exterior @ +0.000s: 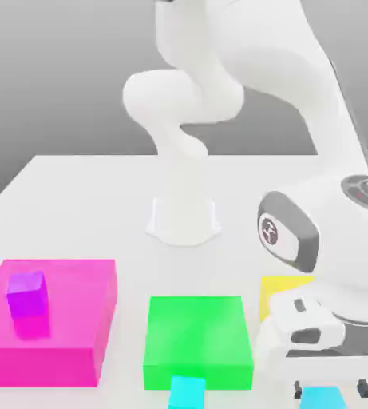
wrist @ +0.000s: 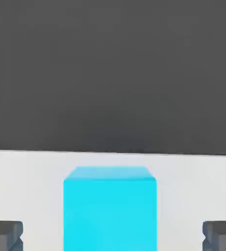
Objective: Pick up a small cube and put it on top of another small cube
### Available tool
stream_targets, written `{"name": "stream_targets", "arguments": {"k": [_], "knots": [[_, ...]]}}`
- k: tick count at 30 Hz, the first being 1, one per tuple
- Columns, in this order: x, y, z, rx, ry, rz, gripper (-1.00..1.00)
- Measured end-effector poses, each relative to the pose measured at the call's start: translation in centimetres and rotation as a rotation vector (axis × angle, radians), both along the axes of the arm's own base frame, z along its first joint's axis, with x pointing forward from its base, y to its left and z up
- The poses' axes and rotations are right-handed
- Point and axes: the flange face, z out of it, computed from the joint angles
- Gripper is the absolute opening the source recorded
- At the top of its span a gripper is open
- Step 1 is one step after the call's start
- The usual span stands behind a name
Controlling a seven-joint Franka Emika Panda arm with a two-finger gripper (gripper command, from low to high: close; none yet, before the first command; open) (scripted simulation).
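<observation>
A small cyan cube (exterior: 324,397) rests on the white table at the front, toward the exterior view's right. My gripper (exterior: 331,390) is lowered around it and open, one dark finger on each side. In the hand view the cube (wrist: 110,211) sits centred between the fingertips (wrist: 4,235), with a clear gap on both sides of my gripper (wrist: 113,236). The violet-purple cube (exterior: 26,294) stands on another cube on the flat magenta block (exterior: 75,319) at the exterior view's left, far from the gripper.
A second cyan cube (exterior: 187,391) lies in front of the flat green block (exterior: 195,335). A pinkish-magenta cube (exterior: 31,327) sits right under the purple one. A yellow block (exterior: 279,289) lies behind my hand. The arm's base (exterior: 183,220) stands mid-table.
</observation>
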Motion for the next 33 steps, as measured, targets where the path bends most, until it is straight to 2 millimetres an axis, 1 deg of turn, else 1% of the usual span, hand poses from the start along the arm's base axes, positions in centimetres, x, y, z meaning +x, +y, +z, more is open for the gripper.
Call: {"name": "stream_targets", "arguments": {"k": [5, 6, 7, 8, 10, 11, 12, 14, 16, 18, 20, 21, 22, 23, 24, 25, 26, 27, 28, 29, 31, 32, 33], "knots": [[0.0, 0.0, 0.0, 0.001, -0.001, 0.0, -1.0], [0.0, 0.0, -0.5, 0.001, 0.0, 0.0, -1.0], [0.0, 0.0, 0.1, 0.001, -0.001, 0.0, -1.0], [0.1, 0.0, 1.1, 0.002, -0.001, -0.001, -1.0], [0.1, 0.0, 3.8, 0.002, 0.0, -0.001, -1.0], [0.1, -0.3, 5.2, -0.001, 0.0, -0.006, -1.0], [0.4, -2.4, 6.1, -0.015, 0.001, -0.043, -1.0], [0.8, -7.4, 7.6, -0.043, 0.002, -0.136, -1.0], [0.7, -12.4, 9.0, -0.065, 0.004, -0.233, -1.0], [0.1, -17.4, 10.5, -0.08, 0.006, -0.335, -1.0], [-1.1, -22.4, 12.1, -0.087, 0.009, -0.442, -1.0], [-1.9, -24.9, 12.9, -0.088, 0.01, -0.499, -1.0], [-2.9, -27.9, 13.7, -0.087, 0.011, -0.567, -1.0], [-4.5, -31.9, 14.6, -0.082, 0.013, -0.661, -1.0], [-6.5, -35.4, 15.8, -0.074, 0.013, -0.751, -1.0], [-9.0, -39.1, 17.0, -0.06, 0.012, -0.853, -1.0], [-11.0, -41.3, 18.0, -0.043, 0.009, -0.923, -1.0], [-12.7, -42.7, 18.8, -0.024, 0.006, -0.974, -1.0], [-13.7, -43.4, 18.8, -0.01, 0.003, -1.002, -1.0], [-14.1, -43.7, 17.9, -0.003, 0.001, -1.016, -1.0], [-14.4, -44.0, 15.5, 0.002, 0.0, -1.027, -1.0], [-14.6, -44.0, 14.1, 0.002, 0.0, -1.029, 1.0], [-14.6, -44.0, 14.1, 0.002, 0.0, -1.029, 1.0]]}}
